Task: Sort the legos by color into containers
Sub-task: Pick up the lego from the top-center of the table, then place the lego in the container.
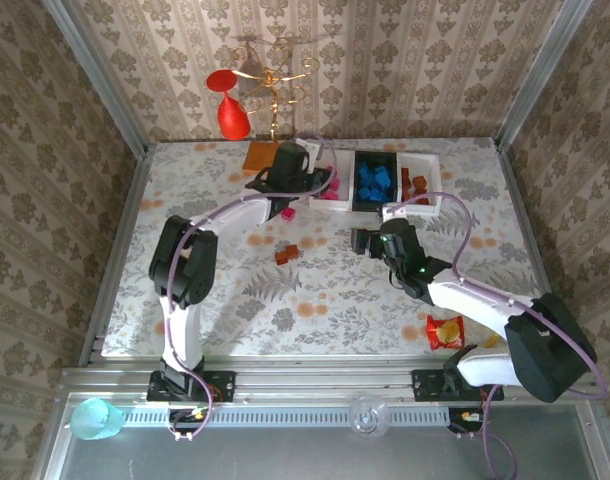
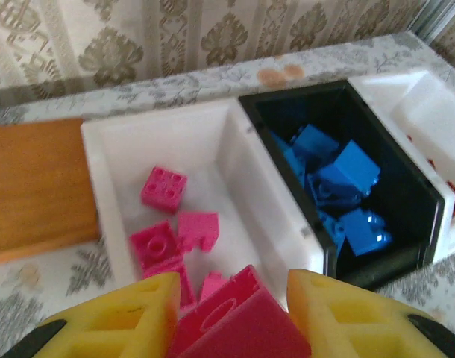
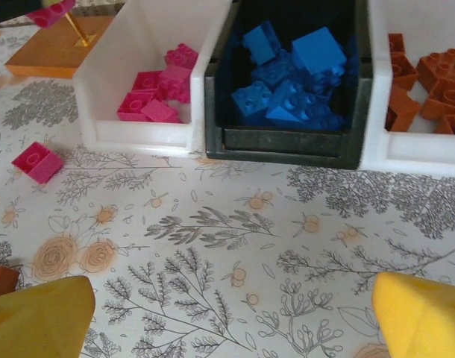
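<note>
My left gripper (image 2: 235,317) is shut on a magenta lego (image 2: 246,324) and hangs over the near end of the left white tray (image 2: 239,179), which holds several pink legos (image 2: 164,188). Beside it, the black tray (image 2: 410,205) holds blue legos (image 2: 347,171), and the right white tray (image 3: 414,153) holds orange-brown legos (image 3: 429,82). A loose pink lego (image 3: 37,161) and two orange-brown ones (image 1: 287,254) lie on the cloth. In front of the trays my right gripper (image 3: 235,321) stands open above bare cloth, with nothing between its fingers.
A gold stand on a flat orange-brown base (image 2: 33,186) sits left of the trays, with a red ornament (image 1: 233,115) hanging from it. A red-yellow snack packet (image 1: 446,330) lies near the front right. Patterned walls close in the table's back and sides.
</note>
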